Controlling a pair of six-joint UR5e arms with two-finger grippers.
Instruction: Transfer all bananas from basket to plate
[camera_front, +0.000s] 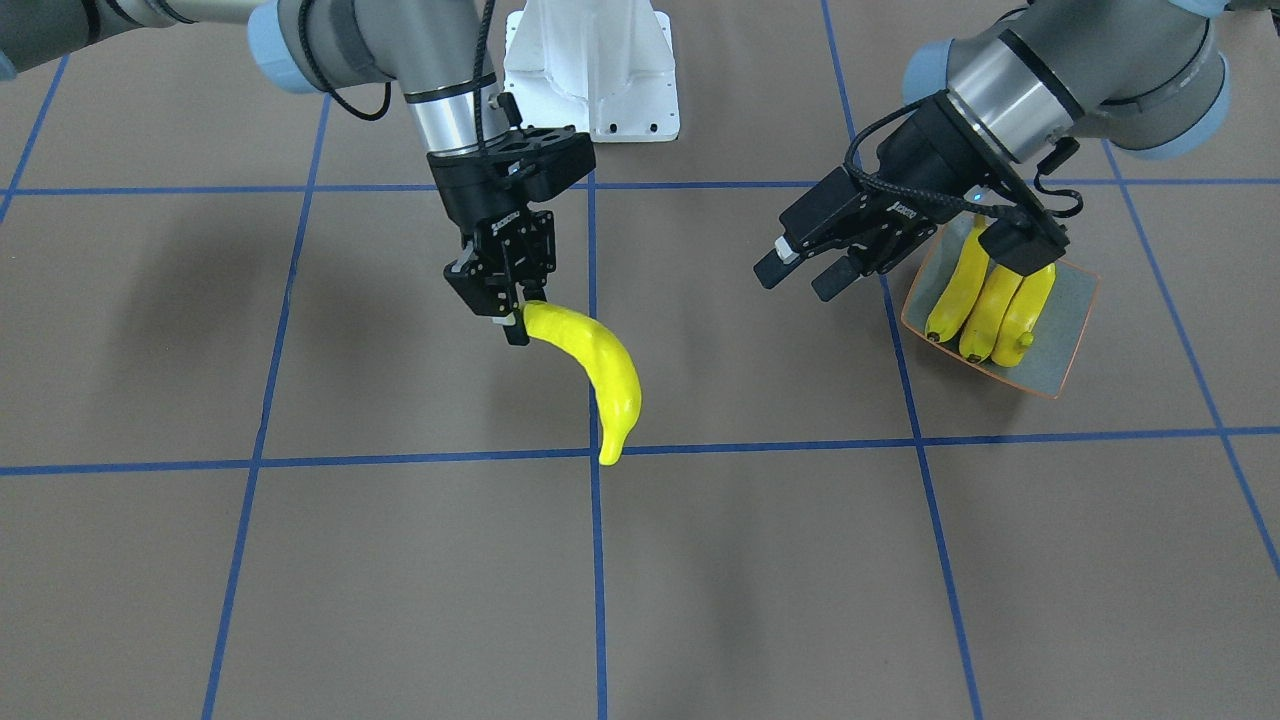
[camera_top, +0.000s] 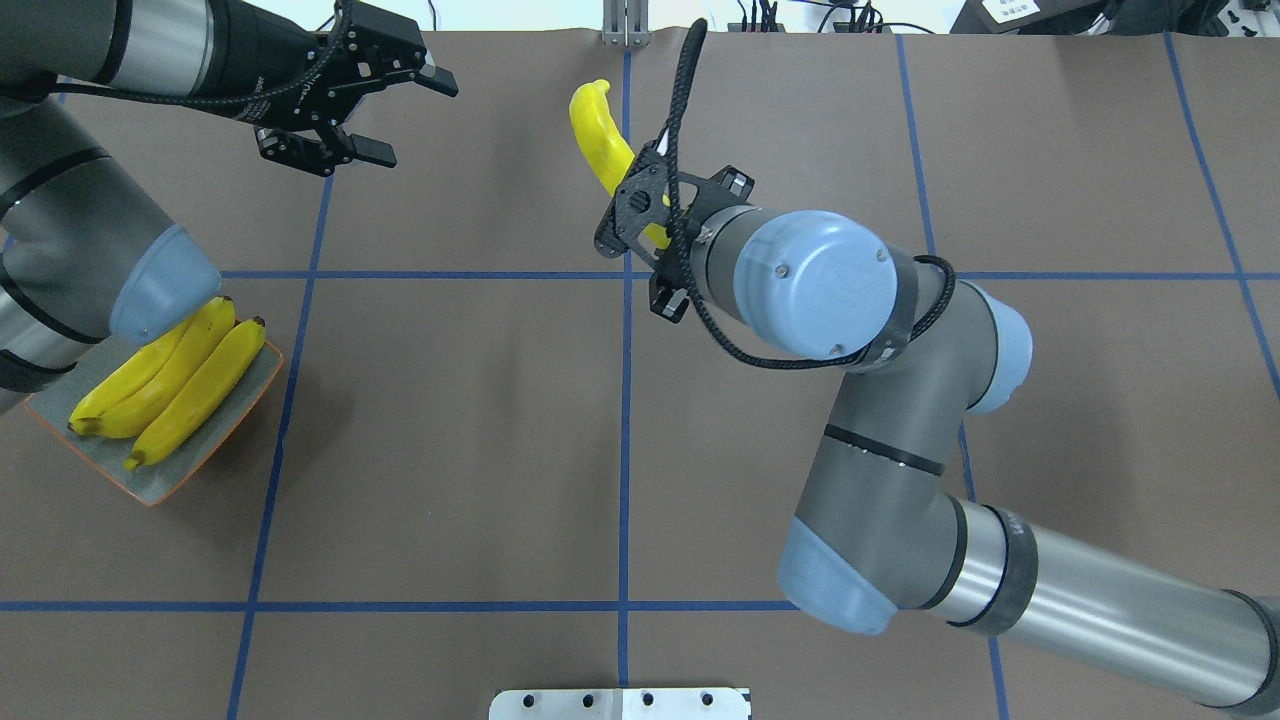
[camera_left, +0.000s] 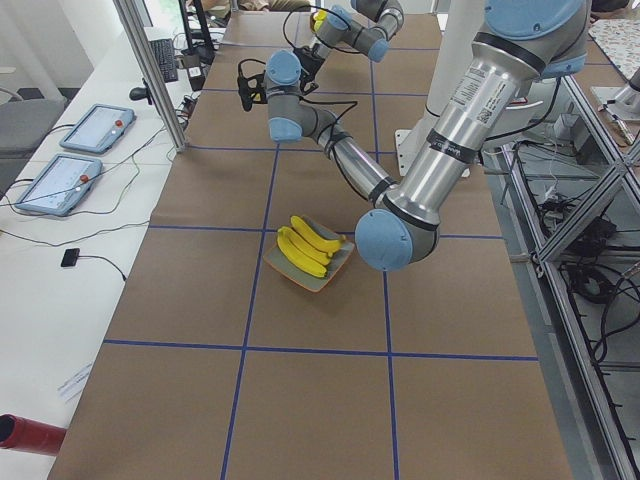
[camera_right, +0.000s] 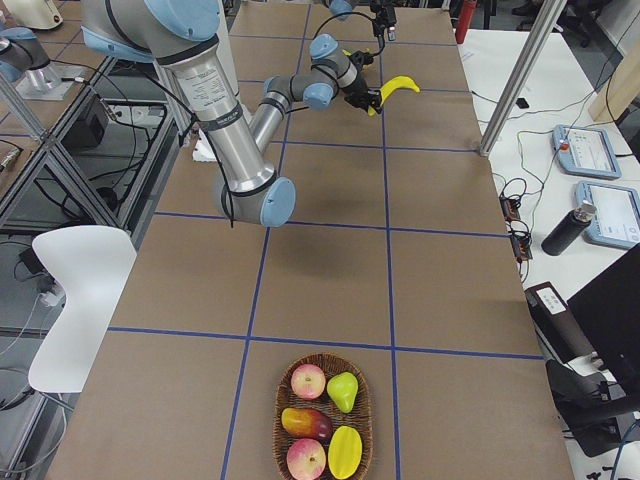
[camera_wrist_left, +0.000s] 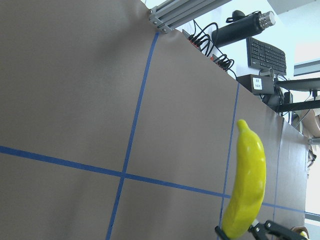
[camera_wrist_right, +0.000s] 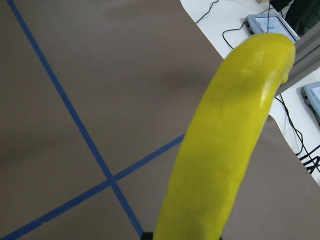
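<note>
My right gripper (camera_front: 517, 320) is shut on the end of a long curved yellow banana (camera_front: 595, 370) and holds it above the table near the middle blue line. The banana also shows in the overhead view (camera_top: 598, 135), the left wrist view (camera_wrist_left: 247, 185) and the right wrist view (camera_wrist_right: 225, 150). Three bananas (camera_front: 990, 300) lie side by side on the grey-blue plate (camera_front: 1075, 310) with an orange rim, which also shows in the overhead view (camera_top: 165, 475). My left gripper (camera_front: 800, 280) is open and empty, hovering beside the plate and pointing towards the held banana.
A wicker basket (camera_right: 283, 430) with apples, a pear and a mango stands at the table's far right end, with no banana showing in it. The white robot base (camera_front: 590, 70) stands at the table's edge. Blue tape lines grid the brown table.
</note>
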